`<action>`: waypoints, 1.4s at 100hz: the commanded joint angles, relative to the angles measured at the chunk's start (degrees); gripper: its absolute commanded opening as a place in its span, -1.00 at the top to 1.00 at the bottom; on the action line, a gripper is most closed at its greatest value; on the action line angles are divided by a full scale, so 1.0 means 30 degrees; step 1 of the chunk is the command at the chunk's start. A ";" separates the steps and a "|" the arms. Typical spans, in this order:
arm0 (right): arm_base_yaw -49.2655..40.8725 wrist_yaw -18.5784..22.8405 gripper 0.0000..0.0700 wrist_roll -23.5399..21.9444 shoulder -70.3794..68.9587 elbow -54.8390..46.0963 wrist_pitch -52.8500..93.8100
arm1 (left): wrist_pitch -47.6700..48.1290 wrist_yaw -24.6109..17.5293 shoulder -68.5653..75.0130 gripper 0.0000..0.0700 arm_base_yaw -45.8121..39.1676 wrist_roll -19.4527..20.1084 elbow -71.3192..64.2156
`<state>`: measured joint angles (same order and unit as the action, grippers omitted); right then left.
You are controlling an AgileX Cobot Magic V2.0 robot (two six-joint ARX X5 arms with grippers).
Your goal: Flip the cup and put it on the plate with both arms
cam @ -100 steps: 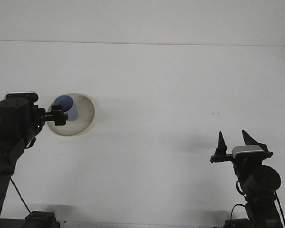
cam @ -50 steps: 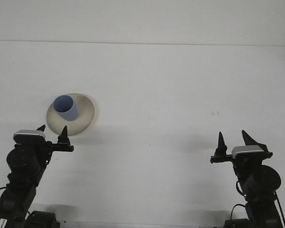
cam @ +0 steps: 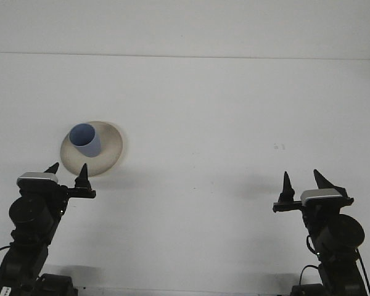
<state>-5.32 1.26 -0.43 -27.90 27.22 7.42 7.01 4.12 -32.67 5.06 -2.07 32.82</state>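
Note:
A blue cup point(cam: 86, 140) stands upright with its mouth up on a beige plate point(cam: 109, 150) at the left of the white table. My left gripper point(cam: 68, 173) is open, raised at the near left, just in front of the plate and apart from it. My right gripper point(cam: 304, 182) is open at the near right, far from the cup, with nothing between its fingers.
The white table point(cam: 222, 123) stretches back to a pale wall. A small dark mark point(cam: 279, 147) lies on the table right of centre. Both arm bases stand at the near edge.
The left arm let go of the cup and pulled back down toward the near edge, leaving the cup on the plate. In the last half second it hardly moved. The right arm stayed still.

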 commanded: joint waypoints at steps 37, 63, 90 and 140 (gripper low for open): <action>-0.0044 -0.0066 0.88 0.0015 -0.0087 0.0000 -0.0182 | -0.0138 -0.0066 -0.0066 0.98 0.0051 -0.0044 0.0204; -0.0044 -0.0066 0.88 0.0015 -0.0087 0.0000 -0.0291 | 0.0087 -0.0066 -0.0066 0.98 0.0051 -0.0044 0.0204; -0.0044 -0.0066 0.88 0.0015 -0.0095 0.0000 -0.0474 | 0.0073 -0.0066 -0.0066 0.97 0.0051 -0.0044 0.0204; -0.0044 -0.0066 0.88 0.0015 -0.0095 0.0000 -0.0474 | 0.0073 -0.0066 -0.0066 0.97 0.0051 -0.0044 0.0204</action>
<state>-5.32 1.26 -0.43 -27.90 27.20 6.74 7.73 4.12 -32.67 5.06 -2.24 32.82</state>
